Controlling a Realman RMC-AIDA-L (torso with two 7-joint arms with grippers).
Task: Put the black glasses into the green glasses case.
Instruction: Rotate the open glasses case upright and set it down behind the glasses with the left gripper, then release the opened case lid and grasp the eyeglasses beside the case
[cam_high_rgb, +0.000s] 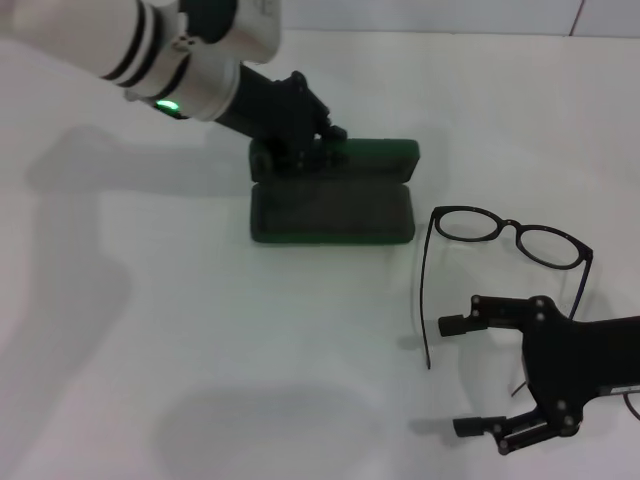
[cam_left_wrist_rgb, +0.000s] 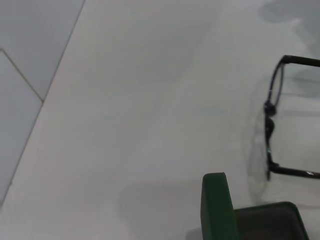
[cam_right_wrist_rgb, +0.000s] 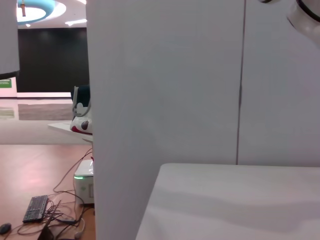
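Black glasses (cam_high_rgb: 510, 236): one pair is seen, with two clear lenses and two thin arms.
Green glasses case (cam_high_rgb: 332, 212): one is seen, with two halves, a lid and a bottom.
Left gripper (cam_high_rgb: 312, 150): one is seen, at the lid of the case.
Right gripper (cam_high_rgb: 462, 375): one is seen, with two black fingers.
Robot arms: two are seen, one on each side.
White table (cam_high_rgb: 200, 340): one is seen.

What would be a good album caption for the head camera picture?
Left end effector at the open green glasses case; right end effector, open, beside the black glasses.
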